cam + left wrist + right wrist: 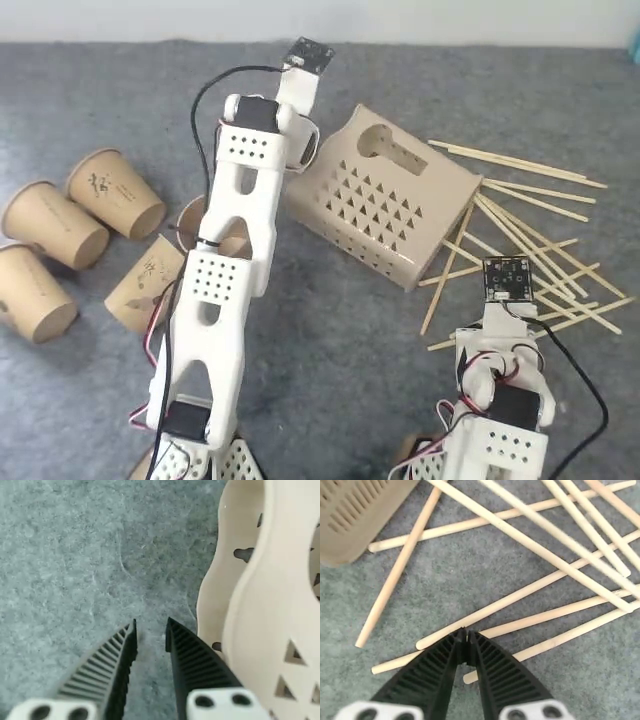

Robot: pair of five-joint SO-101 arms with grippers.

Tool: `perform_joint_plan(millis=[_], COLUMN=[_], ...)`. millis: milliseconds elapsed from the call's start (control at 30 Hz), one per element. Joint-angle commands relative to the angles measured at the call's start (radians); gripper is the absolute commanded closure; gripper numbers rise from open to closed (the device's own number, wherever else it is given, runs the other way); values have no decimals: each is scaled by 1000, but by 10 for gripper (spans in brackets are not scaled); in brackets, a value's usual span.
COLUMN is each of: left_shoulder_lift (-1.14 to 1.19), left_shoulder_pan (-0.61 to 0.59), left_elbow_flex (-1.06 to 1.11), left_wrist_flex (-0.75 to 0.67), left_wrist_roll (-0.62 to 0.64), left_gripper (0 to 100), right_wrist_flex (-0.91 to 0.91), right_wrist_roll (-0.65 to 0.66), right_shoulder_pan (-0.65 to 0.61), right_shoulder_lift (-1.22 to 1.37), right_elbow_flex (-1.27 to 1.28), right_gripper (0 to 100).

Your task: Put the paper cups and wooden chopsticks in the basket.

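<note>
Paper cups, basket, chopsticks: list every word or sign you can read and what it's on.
Paper cups: dark printed marks on two cups' sides, too small to read.
Basket: no text, only cut-outs.
Chopsticks: no text.

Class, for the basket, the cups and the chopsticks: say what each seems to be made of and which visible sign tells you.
Basket: probably moulded plastic, beige, smooth and matte; evenly cut triangular holes. Cups: brown paper or thin card, matte, with printed marks on the sides. Chopsticks: pale wood, apparently unvarnished; dull, light-tan round rods.
</note>
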Motion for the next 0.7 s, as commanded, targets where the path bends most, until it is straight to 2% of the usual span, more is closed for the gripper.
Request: perform_joint_plan(millis=[0, 100, 267, 567, 667], left_shoulder_lift=[-34, -34, -83, -98, -149], left_shoulder_pan=[11, -17, -43, -20, -21], left_elbow_flex=[-108, -188, -179, -186, -185], left_wrist_flex=[31, 31, 31, 32, 32], left_wrist_roll=[52, 149, 267, 282, 353], left_gripper=[901, 866, 784, 783, 780], right_wrist_flex=[12, 12, 12, 12, 12], right_wrist_roll=[15, 15, 15, 15, 15], right_shoulder_pan=[8, 8, 8, 7, 7], right_shoulder_lift=[4, 4, 4, 4, 4], right_elbow_flex=[-35, -35, -35, -35, -35], right_gripper=[991, 991, 991, 991, 991])
